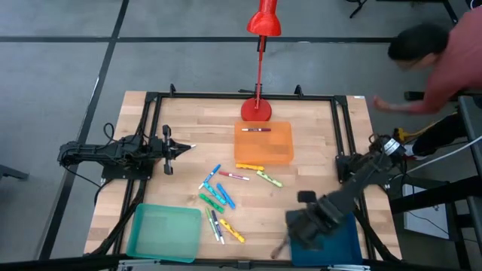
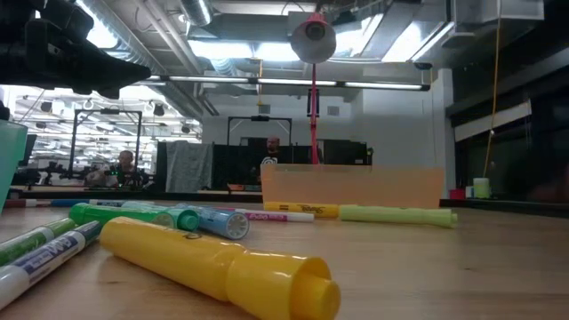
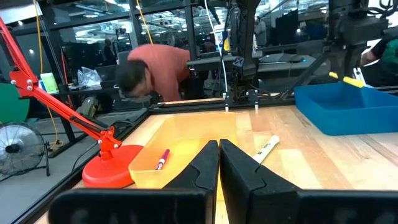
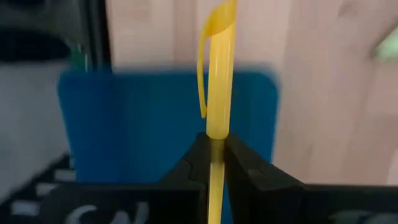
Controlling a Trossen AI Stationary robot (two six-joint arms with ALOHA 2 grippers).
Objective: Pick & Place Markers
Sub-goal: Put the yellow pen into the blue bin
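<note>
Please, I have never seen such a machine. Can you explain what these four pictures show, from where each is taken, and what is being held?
It is a table robot with two dark arms. One picture looks down from above, one looks level across the wooden table, and two come from cameras on the wrists. The right gripper holds a yellow marker between its shut fingers, above the blue tray. The left gripper waits shut at the table's left side, holding nothing. More markers lie loose in the middle. A pink marker lies in the orange tray, the green tray looks empty, and a red lamp stands behind. A person bends nearby.
</note>
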